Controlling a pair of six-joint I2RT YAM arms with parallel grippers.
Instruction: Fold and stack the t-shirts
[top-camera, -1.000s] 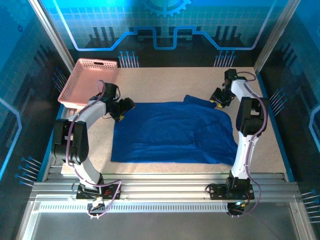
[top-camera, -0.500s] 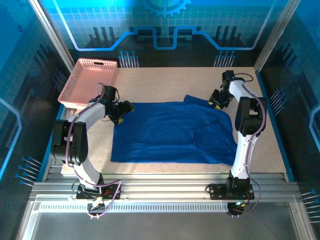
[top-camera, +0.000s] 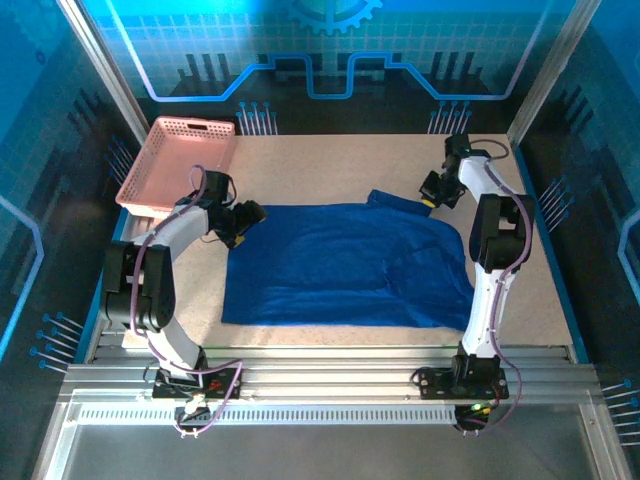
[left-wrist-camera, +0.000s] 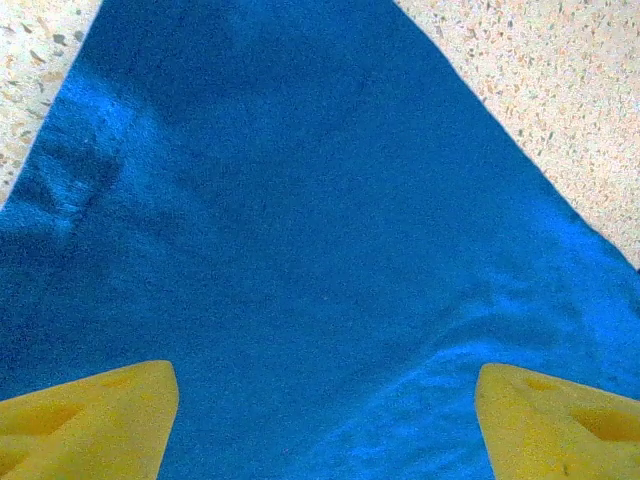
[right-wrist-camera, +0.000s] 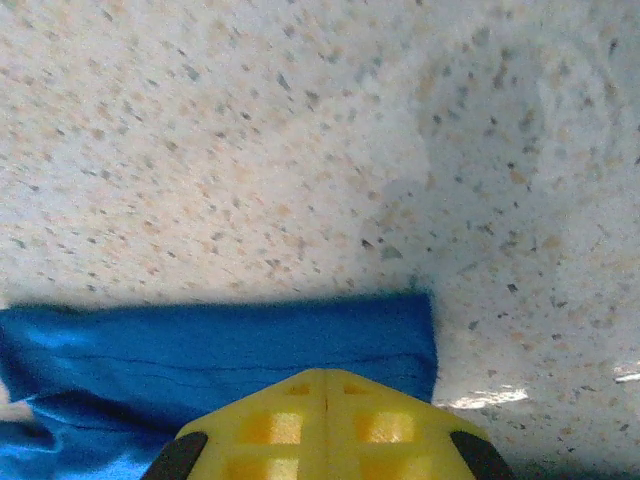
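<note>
left tool (left-wrist-camera: 326, 390) wide open, empty, over blue t-shirt (top-camera: 340, 265) spread flat on worktop (top-camera: 330, 160). right tool (right-wrist-camera: 325, 385) closed at sleeve (right-wrist-camera: 250, 345) edge, grip on cloth unclear.

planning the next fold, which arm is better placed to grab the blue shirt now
Left, likely. The left gripper is open with the t-shirt spread between its fingers; the right gripper is shut at the cloth's edge, mostly over bare table.

free: table (top-camera: 330, 165) far strip | t-shirt (top-camera: 340, 265) covers centre | obstacle: basket (top-camera: 180, 160) far-left corner
</note>
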